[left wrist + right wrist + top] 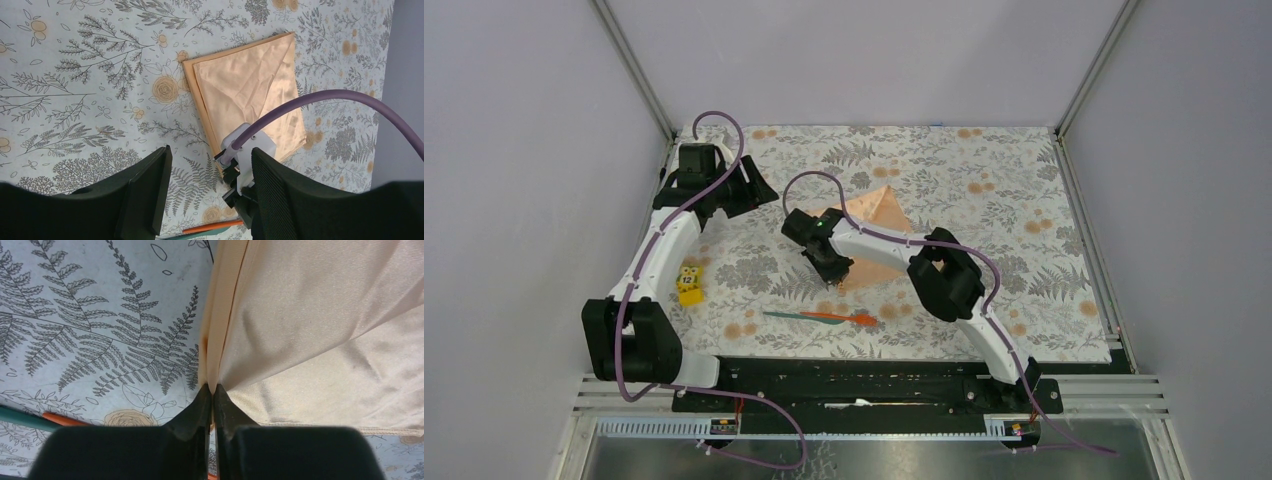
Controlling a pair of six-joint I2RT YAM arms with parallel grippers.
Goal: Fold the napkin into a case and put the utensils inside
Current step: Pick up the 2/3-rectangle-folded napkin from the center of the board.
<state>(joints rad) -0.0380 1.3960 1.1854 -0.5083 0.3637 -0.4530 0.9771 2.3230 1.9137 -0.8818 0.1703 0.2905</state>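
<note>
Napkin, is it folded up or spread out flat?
Folded: the napkin shows doubled edges and a diagonal flap on top.

One napkin [876, 212]; two utensils [824, 317]; one yellow block [690, 286]; one tablecloth [1004, 190].

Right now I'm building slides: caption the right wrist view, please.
Right end effector pinching the edge of the folded peach napkin on the floral tablecloth, utensils lying nearby.

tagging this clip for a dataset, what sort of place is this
Most likely a lab robot test cell, not a home: plain walls on metal posts box it in, two arms are bolted to a black rail, and a napkin and cutlery lie staged on a floral tablecloth.
</note>
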